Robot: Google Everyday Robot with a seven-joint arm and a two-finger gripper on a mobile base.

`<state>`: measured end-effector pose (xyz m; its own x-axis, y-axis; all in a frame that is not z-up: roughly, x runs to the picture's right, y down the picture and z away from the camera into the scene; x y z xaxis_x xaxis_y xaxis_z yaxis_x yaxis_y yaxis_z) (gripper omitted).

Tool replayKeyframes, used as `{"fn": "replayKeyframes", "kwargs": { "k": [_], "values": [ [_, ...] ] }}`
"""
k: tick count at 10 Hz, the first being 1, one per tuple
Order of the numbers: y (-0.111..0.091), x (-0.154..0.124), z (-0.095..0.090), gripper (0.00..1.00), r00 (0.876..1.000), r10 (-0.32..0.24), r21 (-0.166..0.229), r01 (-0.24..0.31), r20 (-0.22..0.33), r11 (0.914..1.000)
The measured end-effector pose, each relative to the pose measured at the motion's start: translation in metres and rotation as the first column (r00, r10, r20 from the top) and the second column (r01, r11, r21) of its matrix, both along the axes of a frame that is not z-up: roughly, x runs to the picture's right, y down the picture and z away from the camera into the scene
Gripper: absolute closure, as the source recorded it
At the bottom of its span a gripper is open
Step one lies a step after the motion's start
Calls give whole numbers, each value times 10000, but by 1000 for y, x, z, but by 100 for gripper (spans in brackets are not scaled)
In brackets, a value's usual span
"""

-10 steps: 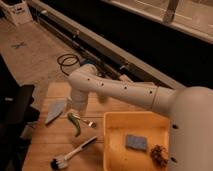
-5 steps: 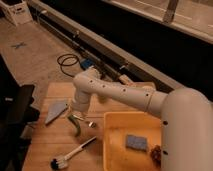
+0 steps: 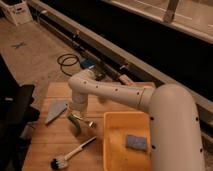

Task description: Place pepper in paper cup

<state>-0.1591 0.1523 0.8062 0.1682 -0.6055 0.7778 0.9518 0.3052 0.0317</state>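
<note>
1. Hand (image 3: 81,118): under the wrist, low over the middle of the counter (image 3: 45,142), fingers spread and holding nothing. Risk: closing too high, so the fingers meet over the pepper and miss it.
2. Pepper (image 3: 76,126): green and curved, flat on the counter directly under the hand. Whether the fingers touch it cannot be told. Risk: being slim and tapered, it may roll or pivot away from a grip taken off its middle.
3. Metal piece (image 3: 91,123): small and shiny, just beside the pepper. Risk: it gets caught between the fingers along with the pepper, or knocked aside.
4. Cup: not found in view, possibly hidden behind the arm (image 3: 120,95). Risk: a carry begun with no sighted target ends in a drop outside it.
5. Bin (image 3: 114,120): yellow, near the hand, with a sponge (image 3: 136,142) inside. Risk: a pepper that slips mid-carry falls in here.
6. Brush (image 3: 70,155) and grey sheet (image 3: 55,111): both near the pepper. Risk: a low sweep of the hand pushes one of them.
</note>
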Motion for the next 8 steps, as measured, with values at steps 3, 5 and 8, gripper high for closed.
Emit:
{"fn": "replayKeyframes", "kwargs": {
  "k": [3, 5, 8],
  "values": [
    [0, 2, 0, 35, 10000, -6, -16, 6, -32, 10000],
    [2, -3, 8, 35, 9998, 135, -40, -135, 146, 9999],
    [10, -19, 17, 35, 9968, 344, -286, -324, 728, 9991]
  ]
}}
